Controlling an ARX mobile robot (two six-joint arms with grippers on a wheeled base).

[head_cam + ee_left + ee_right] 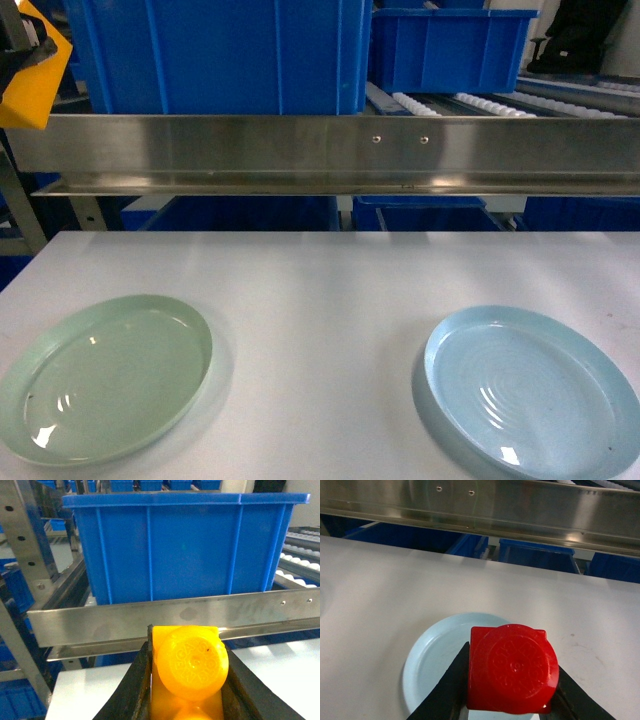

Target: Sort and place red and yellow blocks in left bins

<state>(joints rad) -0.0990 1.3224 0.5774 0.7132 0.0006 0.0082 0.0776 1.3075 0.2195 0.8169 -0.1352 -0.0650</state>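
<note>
Up front, the left end effector [187,700] is clamped on the yellow block [189,672], raised before the blue bin [185,545] behind the steel rail [165,617]. Below that rail, the right end effector [510,700] pinches the red block [511,669], apparently above the pale blue plate [432,665] on the white surface [380,590].

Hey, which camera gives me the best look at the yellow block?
The left wrist view: the yellow block fills the lower middle, gripped in the left hand, its round stud facing the camera, with the blue bin behind. The head view shows only a yellow corner at the upper left; the right wrist view shows none.
</note>
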